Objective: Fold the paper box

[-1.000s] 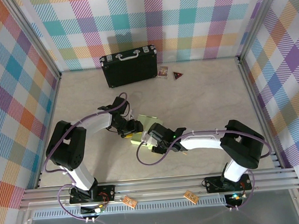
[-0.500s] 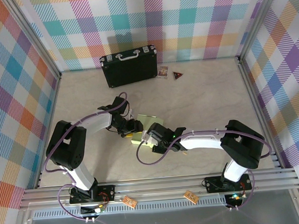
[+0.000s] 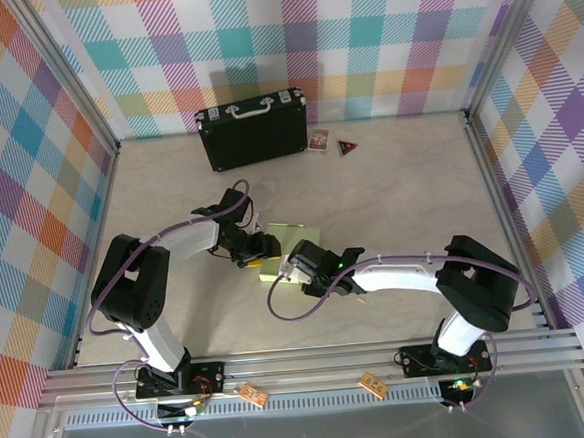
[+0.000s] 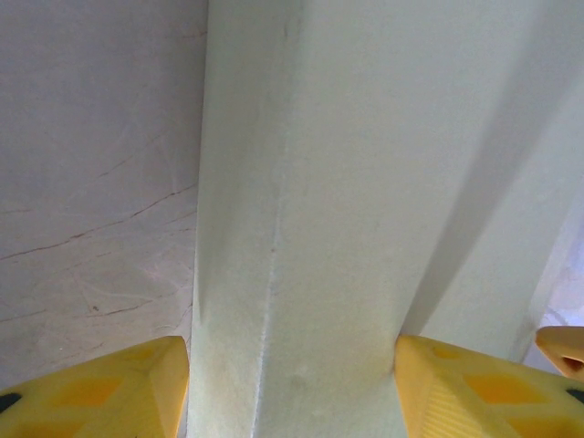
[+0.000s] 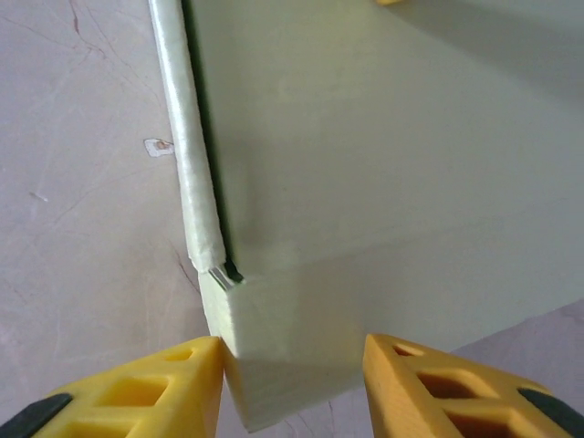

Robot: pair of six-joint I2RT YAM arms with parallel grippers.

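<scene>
My left pincer (image 4: 290, 365) is pinching the paper box (image 4: 310, 201). From its wrist, a yellow finger presses flat against each side of a pale green panel, and a soft crease runs up the card between them. To the left of that panel's long straight edge there is bare worktop (image 4: 91, 182).

My right pincer (image 5: 293, 339) is part open around a lower corner of the same box, one fingertip to each side of it. From this wrist I see the box's left edge as a rolled, doubled strip of card. It ends just above the corner, where a small dark gap shows. The broad face beyond the strip is smooth and lies in shadow toward the top.

From above, the box sits about the middle of the worktop, a little left of centre. My two pincers meet on it from opposite sides, the left from the far-left and the right from the near-right. A corner of the card pokes out toward the far edge between them.

Apart from my right arm and two small items near the far edge, the right half of the worktop is bare all the way to its right edge. A wide bare band also lies between the box and the far edge. A black case (image 3: 254, 131) stands along the far edge, left of its middle. Two small items lie just right of the case: a card (image 3: 317, 140) and a dark triangle (image 3: 347, 147). All three are well apart from the box. My forearms stretch over the near side of the worktop.
</scene>
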